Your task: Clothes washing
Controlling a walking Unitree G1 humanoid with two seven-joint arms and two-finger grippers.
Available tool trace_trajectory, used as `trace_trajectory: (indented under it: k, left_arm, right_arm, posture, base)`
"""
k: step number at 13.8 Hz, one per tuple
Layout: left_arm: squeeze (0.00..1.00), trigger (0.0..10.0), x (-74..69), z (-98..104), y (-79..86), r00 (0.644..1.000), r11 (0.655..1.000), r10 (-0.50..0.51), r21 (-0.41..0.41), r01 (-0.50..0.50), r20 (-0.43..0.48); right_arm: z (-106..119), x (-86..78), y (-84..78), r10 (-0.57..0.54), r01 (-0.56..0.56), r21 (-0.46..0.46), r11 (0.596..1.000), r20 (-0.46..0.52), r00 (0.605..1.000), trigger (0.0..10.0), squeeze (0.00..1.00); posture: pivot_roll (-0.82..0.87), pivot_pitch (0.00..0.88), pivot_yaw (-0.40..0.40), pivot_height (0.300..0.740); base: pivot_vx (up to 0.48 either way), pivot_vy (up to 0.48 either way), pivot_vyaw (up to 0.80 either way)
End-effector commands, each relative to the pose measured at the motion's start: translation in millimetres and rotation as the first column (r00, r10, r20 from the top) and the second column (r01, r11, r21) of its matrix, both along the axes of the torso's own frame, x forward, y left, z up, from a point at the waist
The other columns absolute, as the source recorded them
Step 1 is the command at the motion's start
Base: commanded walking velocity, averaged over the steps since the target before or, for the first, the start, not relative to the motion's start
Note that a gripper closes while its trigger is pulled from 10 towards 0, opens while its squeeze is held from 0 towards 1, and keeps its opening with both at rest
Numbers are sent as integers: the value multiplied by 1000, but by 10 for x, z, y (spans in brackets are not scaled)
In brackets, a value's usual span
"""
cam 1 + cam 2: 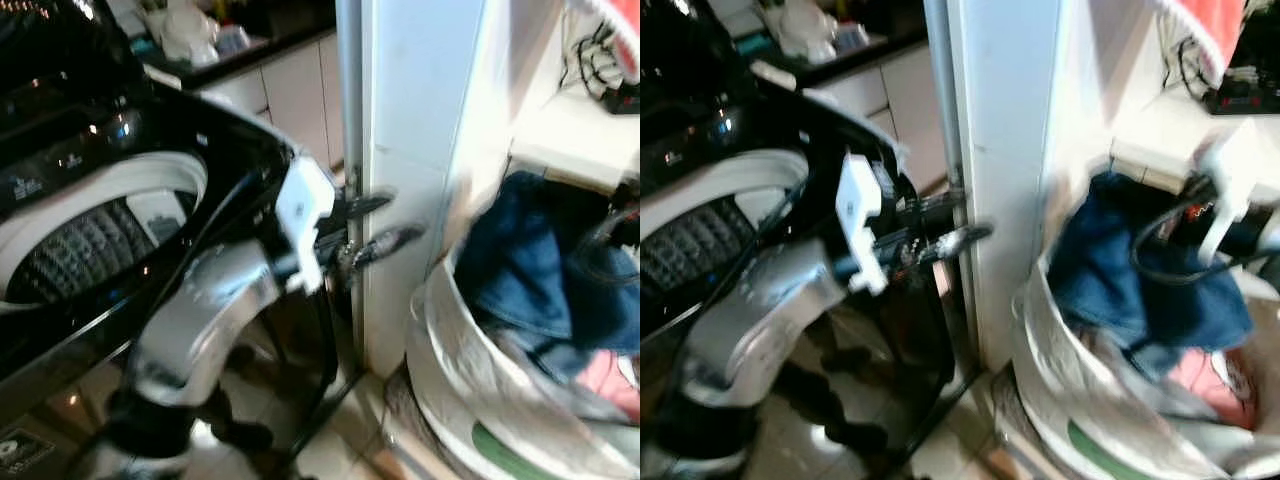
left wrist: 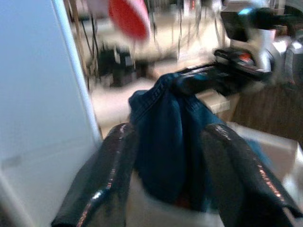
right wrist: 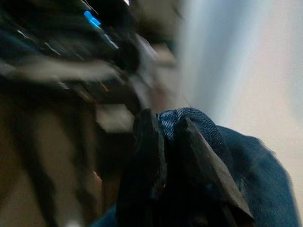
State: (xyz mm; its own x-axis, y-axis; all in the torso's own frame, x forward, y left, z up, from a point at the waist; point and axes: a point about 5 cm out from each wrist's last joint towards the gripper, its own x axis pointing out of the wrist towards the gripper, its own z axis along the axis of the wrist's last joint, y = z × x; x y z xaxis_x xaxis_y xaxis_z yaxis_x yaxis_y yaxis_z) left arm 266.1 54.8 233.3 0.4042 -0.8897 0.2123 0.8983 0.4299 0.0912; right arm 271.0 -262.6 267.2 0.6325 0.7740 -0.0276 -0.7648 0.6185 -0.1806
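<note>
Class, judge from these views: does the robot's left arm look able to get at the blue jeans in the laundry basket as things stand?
Probably yes. The left gripper is open in front of the white pillar, its fingers aimed at the blue jeans with nothing between. The right gripper already pinches a fold, lifting it above the laundry basket.

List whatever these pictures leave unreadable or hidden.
- Washing machine panel labels: left eye view, too small and blurred.
- Pink garment: left eye view, mostly buried under the blue jeans in the laundry basket.
- Right pincer surroundings: right wrist view, motion blur.
- Left pincer finger bases: left wrist view, cut off by the picture's edge.
</note>
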Motion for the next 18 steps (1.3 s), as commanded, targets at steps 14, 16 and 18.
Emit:
trace_trajectory:
  k: [14, 16, 18]
  left_arm:
    - [0, 0, -193, 92, -253, 973, 961, -226, -171, 215, -44]
    - [0, 0, -206, 90, -259, 970, 958, -237, -178, 226, -48]
    - [0, 0, -208, 101, -254, 969, 955, -243, -186, 230, -48]
  right_arm:
    - [470, -301, 862, 317, -309, 350, 884, 37, 948, 0, 0]
    - [440, -306, 910, 322, -310, 352, 883, 26, 946, 0, 0]
    - [400, -299, 944, 322, -305, 351, 885, 10, 947, 0, 0]
  posture:
    - [-94, 0, 97, 740]
    - [-96, 0, 98, 740]
    - [-95, 0, 97, 740]
  base:
    - [0, 0, 0]
    - [0, 0, 0]
    - [0, 0, 0]
